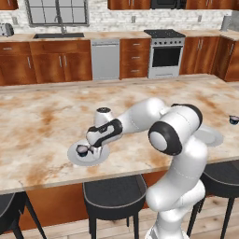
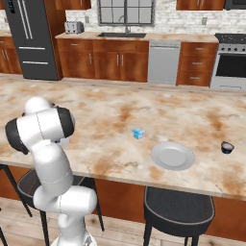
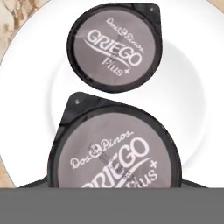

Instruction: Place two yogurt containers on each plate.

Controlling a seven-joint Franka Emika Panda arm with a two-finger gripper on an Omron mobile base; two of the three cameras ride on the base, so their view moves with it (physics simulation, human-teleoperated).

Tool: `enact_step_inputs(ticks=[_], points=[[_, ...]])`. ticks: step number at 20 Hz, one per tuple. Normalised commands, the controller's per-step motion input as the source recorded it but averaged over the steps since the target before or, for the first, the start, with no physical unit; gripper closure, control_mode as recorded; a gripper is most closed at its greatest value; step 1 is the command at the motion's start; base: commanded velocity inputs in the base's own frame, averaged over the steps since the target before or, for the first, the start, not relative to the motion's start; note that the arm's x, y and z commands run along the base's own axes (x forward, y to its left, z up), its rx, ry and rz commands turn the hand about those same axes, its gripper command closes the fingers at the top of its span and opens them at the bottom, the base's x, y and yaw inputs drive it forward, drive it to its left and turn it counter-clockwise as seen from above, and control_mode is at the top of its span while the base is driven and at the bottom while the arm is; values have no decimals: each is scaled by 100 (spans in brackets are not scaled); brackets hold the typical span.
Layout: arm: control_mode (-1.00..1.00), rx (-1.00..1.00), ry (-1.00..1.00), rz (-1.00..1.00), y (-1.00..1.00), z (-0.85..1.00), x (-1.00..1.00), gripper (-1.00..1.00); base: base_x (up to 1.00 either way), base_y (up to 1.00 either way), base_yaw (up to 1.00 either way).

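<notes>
Marble island [image 1: 42, 135], two cups inside plate [image 3: 26, 87] rim

Two yogurt cups [image 3: 113, 48] are sitting on one plate [image 3: 26, 109]; a boxy cup [image 2: 138, 133] is lying at ten o'clock of the other plate [image 2: 172, 156].

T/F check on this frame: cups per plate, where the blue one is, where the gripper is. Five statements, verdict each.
1. The gripper is over the left plate. True.
2. The hand view shows two dark yogurt cups, the far cup and the near cup, above one plate. True.
3. The right plate already holds two cups. False: nothing lies on it.
4. The light blue cup sits on the right plate. False: it stands on the counter beside that plate, apart from its rim.
5. A lone dark cup stands on the counter to the right of the right plate. True.
</notes>
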Motion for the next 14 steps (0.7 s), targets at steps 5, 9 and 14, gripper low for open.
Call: enact_step_inputs(ticks=[5,9,14], points=[[-100,-1,0,0,2,0,11,100,0,0,0],[-100,0,0,0,0,0,0,-100,0,0,0],[-100,0,0,0,0,0,0,-100,0,0,0]])
